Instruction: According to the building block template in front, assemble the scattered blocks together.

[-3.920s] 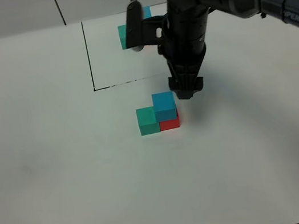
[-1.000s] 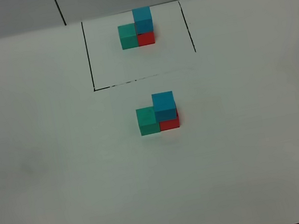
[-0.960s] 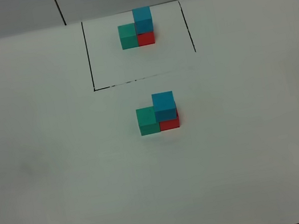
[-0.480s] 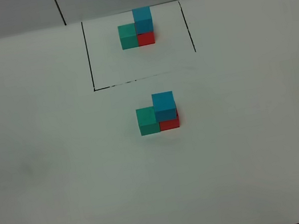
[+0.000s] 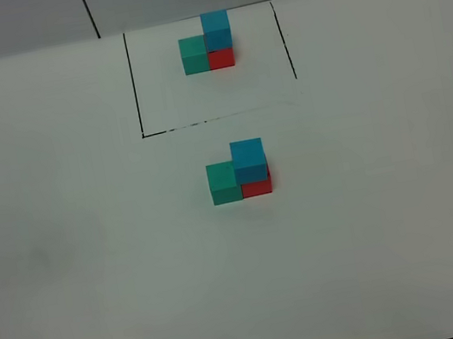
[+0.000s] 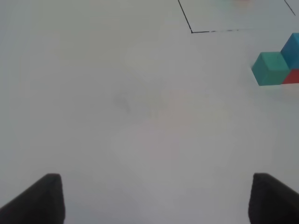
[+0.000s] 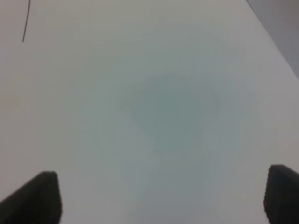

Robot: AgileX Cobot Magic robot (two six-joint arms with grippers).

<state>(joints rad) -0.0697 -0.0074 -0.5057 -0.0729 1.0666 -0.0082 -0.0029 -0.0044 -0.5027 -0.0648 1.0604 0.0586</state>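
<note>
Below frame centre: scattered blocks (image 5: 238,173) sat stacked green beside red, blue on red, copying building block template (image 5: 207,47) at upper centre, so looked finished. Left gripper (image 6: 152,198) and right gripper (image 7: 161,196) spread wide, empty, parked clear.

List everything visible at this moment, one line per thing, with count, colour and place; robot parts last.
building block template: one trio, green beside red, blue on the red; inside the black outline at the far side.
black outline: one, black; drawn on the table, far side.
assembled blocks: one trio, green beside red, blue on the red; mid-table, just outside the outline.
table: one, white.
left tool: one, black tips, open, holding nothing; seen only in its wrist view.
right tool: one, black tips, open, holding nothing; seen only in its wrist view.
</note>
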